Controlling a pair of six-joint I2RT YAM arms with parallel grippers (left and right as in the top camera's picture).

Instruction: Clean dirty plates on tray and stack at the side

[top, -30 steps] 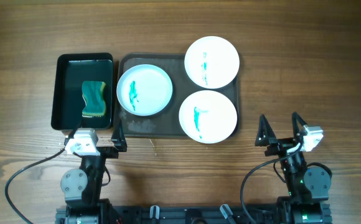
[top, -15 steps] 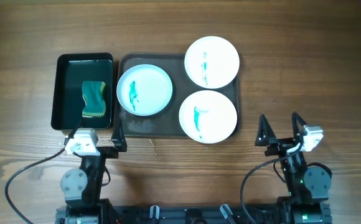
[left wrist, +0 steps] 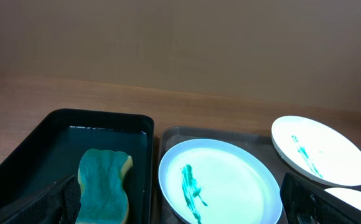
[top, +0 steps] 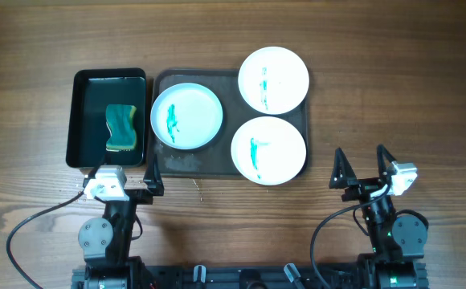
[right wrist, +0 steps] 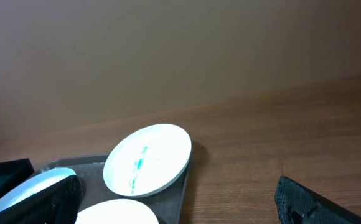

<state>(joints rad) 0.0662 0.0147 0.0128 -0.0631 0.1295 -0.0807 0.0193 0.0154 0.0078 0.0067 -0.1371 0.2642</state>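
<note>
Three white plates with green smears lie on a dark tray (top: 191, 160): one at the left (top: 186, 116), one at the far right (top: 274, 79), one at the near right (top: 268, 151). A green and yellow sponge (top: 121, 128) lies in a black bin (top: 84, 88) left of the tray. My left gripper (top: 124, 186) is open and empty, near the bin's front edge. My right gripper (top: 362, 170) is open and empty, right of the tray. The left wrist view shows the sponge (left wrist: 103, 185) and the left plate (left wrist: 218, 180). The right wrist view shows the far plate (right wrist: 147, 160).
The wooden table (top: 394, 88) stretches to the right of the tray and behind it. The black bin holds water around the sponge.
</note>
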